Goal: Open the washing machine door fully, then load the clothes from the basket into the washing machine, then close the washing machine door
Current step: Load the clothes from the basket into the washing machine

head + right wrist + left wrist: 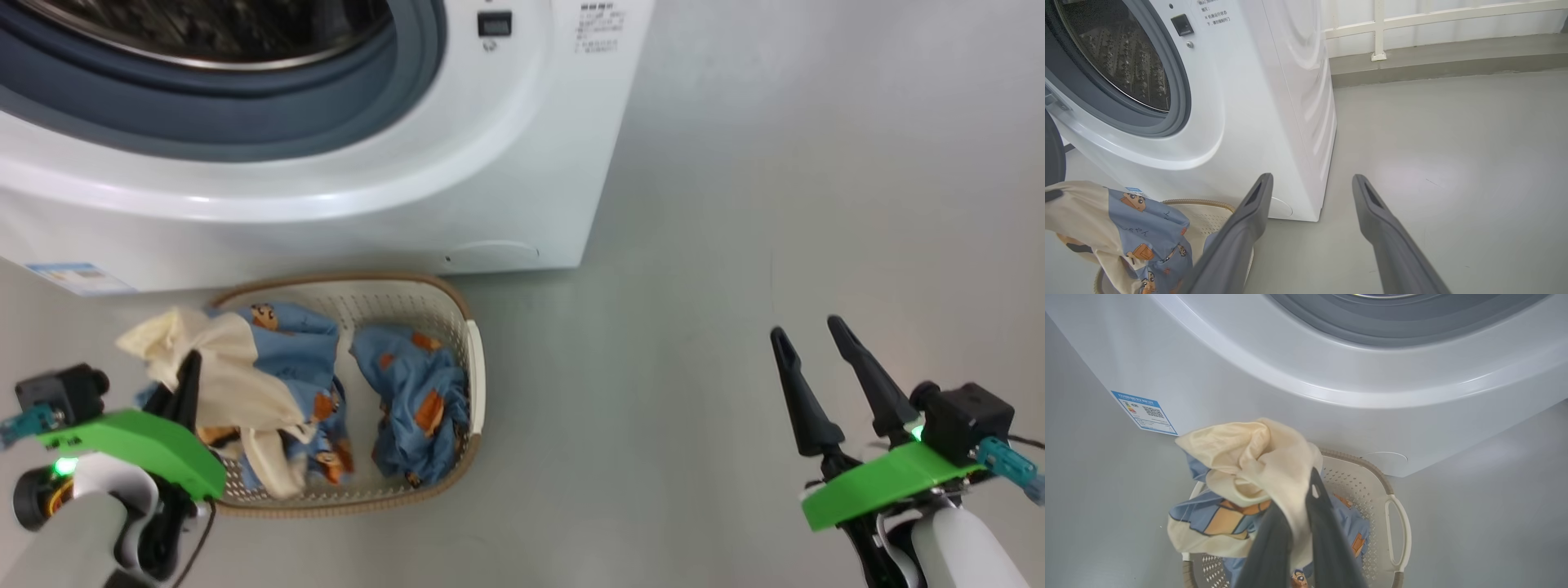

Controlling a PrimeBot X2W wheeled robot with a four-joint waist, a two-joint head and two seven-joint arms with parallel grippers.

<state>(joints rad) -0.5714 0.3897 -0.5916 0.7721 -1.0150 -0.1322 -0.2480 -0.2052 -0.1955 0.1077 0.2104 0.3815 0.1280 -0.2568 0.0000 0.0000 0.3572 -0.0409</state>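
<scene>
The clothes are split in two: a cream and blue printed garment (245, 384) is bunched up over the left end of the basket (478, 384), and a second blue piece (416, 408) lies crumpled inside the basket at its right end. My left gripper (192, 359) is clenched on the cream cloth of that garment. In the left wrist view the two dark fingers are pressed together with the fabric pinched between them, and the rest billows over the fingertips (1314, 486), with folds hanging down toward the basket. That arm comes up from the lower left corner of the head view, pale forearm first, then the green wrist housing. Its fingers point up toward the washing machine (490, 163). The basket sits on the grey floor (694, 367), just in front of the machine's lower right corner, near the round flap (490, 253) and to the right of the blue label sticker (77, 278). The opening is uncovered, showing the grey gasket (245, 106) and, from the right wrist, the steel drum (1122, 61). A dark curved edge at that view's far left looks like the washing machine door (1051, 151), swung out. My right gripper (808, 331) hangs well apart to the right over bare floor, its fingers spread wide, angled up and slightly left, grasping nothing.
</scene>
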